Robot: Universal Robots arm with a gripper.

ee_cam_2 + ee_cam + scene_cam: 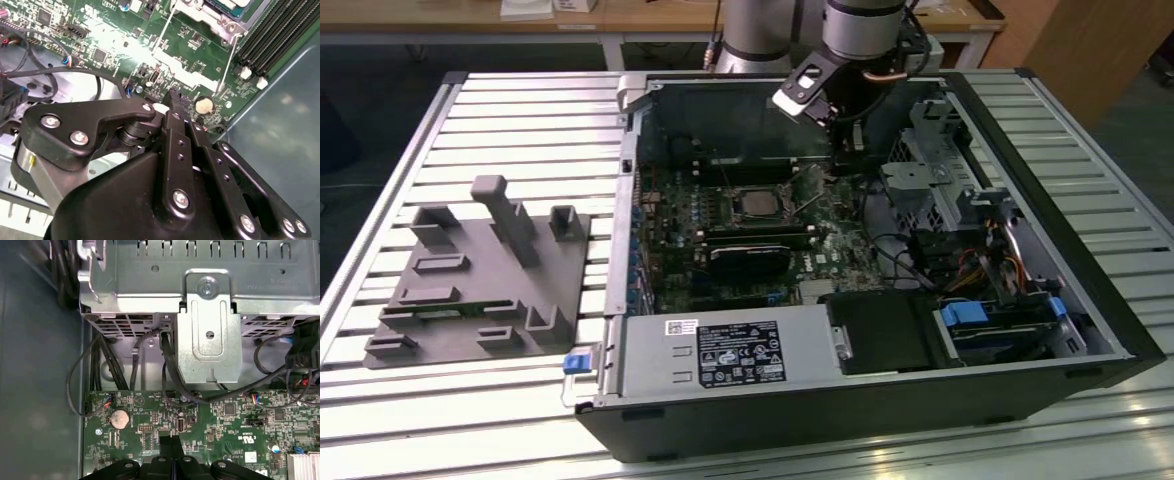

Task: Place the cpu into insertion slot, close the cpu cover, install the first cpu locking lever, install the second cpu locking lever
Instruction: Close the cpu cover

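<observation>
I see the pincer (170,444) clenched empty, low over the motherboard (225,425), to the exterior view's right of the insertion slot (726,204) holding the cpu (754,204).

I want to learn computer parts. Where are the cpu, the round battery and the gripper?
the cpu (758,203): exterior view, middle of its silver top.
the round battery (119,418): first wrist view, centre of its face.
the gripper (170,441): first wrist view, midway between its fingertips.
</observation>
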